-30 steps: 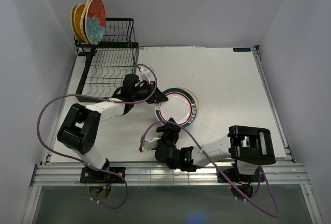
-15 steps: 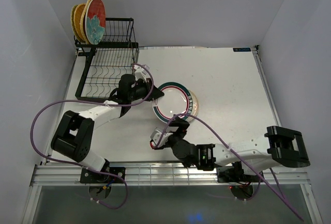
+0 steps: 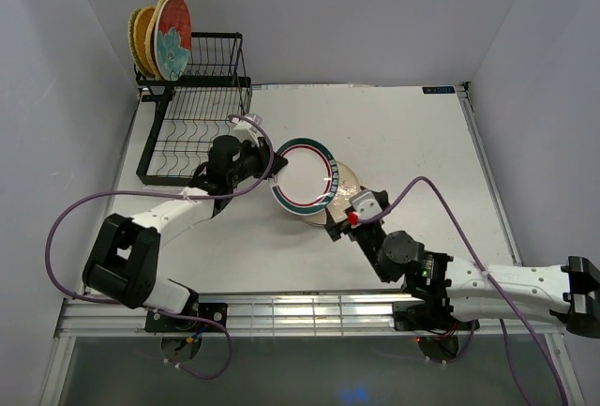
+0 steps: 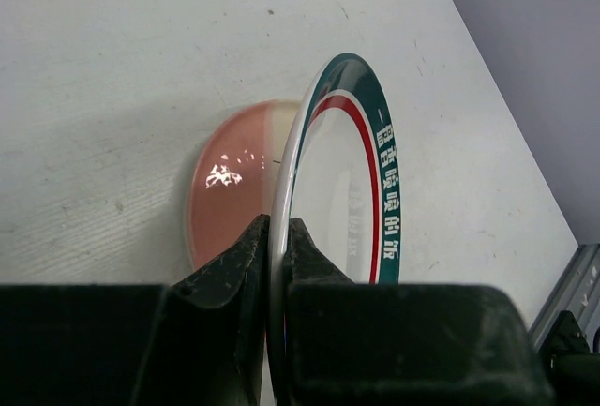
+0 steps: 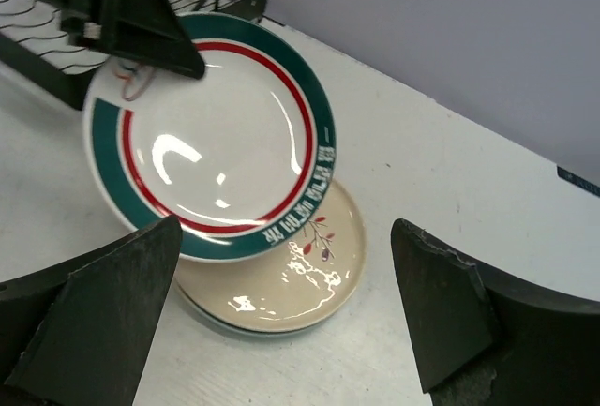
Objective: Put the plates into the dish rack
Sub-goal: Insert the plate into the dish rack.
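My left gripper (image 3: pixel 272 164) is shut on the rim of a white plate with green and red rim rings (image 3: pixel 303 175) and holds it tilted up on edge above the table. The left wrist view shows the rim pinched between my fingers (image 4: pixel 246 256), with the plate (image 4: pixel 342 181) edge-on. Below it lies a short stack topped by a beige plate with a berry sprig (image 5: pixel 281 279), which also shows in the top view (image 3: pixel 343 184). My right gripper (image 3: pixel 339 225) is open and empty just near-right of that stack. The black wire dish rack (image 3: pixel 192 129) stands at the far left.
Several plates (image 3: pixel 164 36), yellow-orange and red-and-teal, stand upright in the rack's raised rear tier. The rack's lower wavy slots (image 3: pixel 187 153) lie just left of my left gripper. A rack corner shows in the right wrist view (image 5: pixel 47 40). Walls close in on the left and right.
My left gripper has lifted the ringed plate off the stack, tipped it up on edge and drawn it toward the rack. My right arm has swung right, from the plate's near-left to the stack's near-right.
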